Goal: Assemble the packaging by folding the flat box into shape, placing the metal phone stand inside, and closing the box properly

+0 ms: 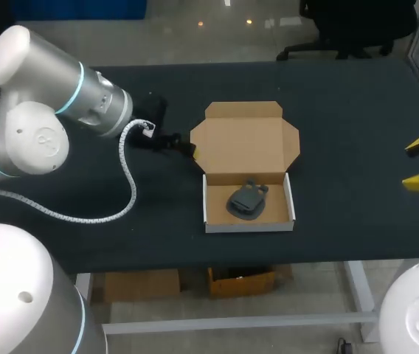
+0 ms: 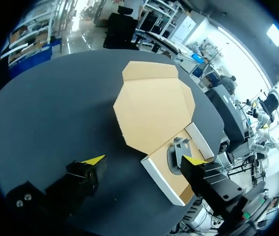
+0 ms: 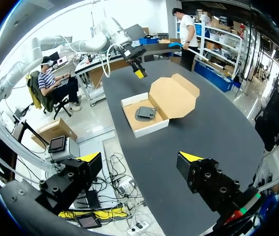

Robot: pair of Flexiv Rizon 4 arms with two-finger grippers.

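Stand (image 1: 248,200) sits in box tray (image 1: 208,199), lid (image 1: 245,140) flat open behind. Left gripper (image 2: 144,160) spread, empty, near lid; right gripper (image 1: 414,163) spread, empty, well apart. Lift lid from far edge, fold fwd evenly w/o shoving tray.

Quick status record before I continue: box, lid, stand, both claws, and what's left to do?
box: folded into a tray, on the table
lid: open, lying flat behind the tray
phone stand: inside the tray
left claw: open, empty, at the lid's left side
right claw: open, empty, by the table's right edge, clear of the box
remaining: close the lid
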